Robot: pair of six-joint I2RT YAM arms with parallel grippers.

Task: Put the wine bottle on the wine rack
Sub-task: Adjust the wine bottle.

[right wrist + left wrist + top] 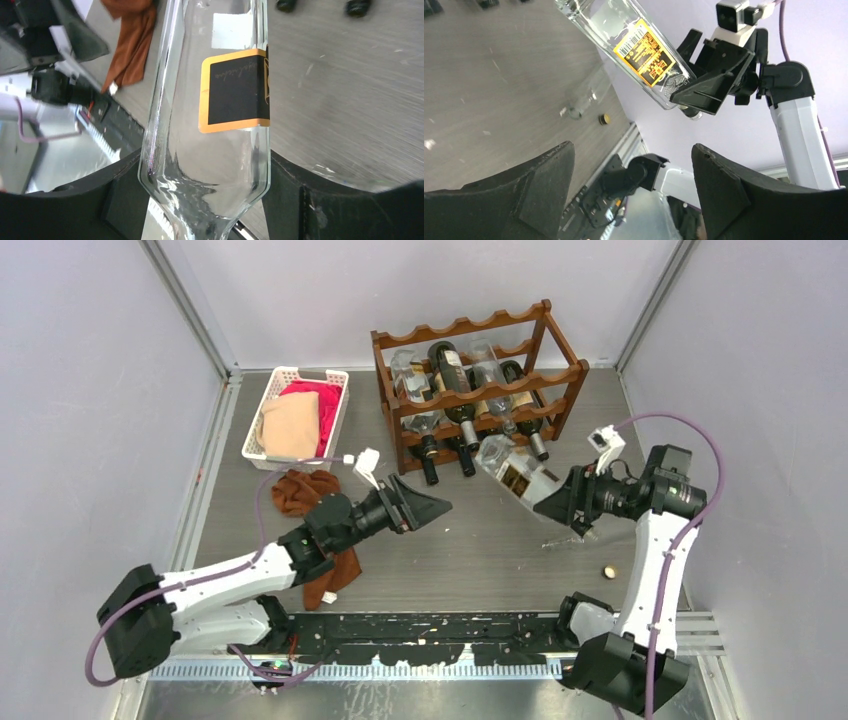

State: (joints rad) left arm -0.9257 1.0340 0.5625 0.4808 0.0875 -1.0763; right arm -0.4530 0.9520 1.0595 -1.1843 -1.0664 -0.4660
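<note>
- The right tool (558, 503) clamps the wine bottle (512, 476) near its shoulder. It holds the bottle tilted above the desk (480, 550), just near and right of the wine rack (462, 328). With smooth glass and the long body overhanging, we think it could pivot or slip in that grip.
- Stored bottles (452, 375) fill much of the rack, and their necks poke out on the near side. A misjudged approach could knock them or strike a rail.
- The left tool (425, 506) stands wide and empty, left of the bottle and pointing at it. If it closes in carelessly, it could bump the glass.
- We cannot tell which cradle is free.
</note>
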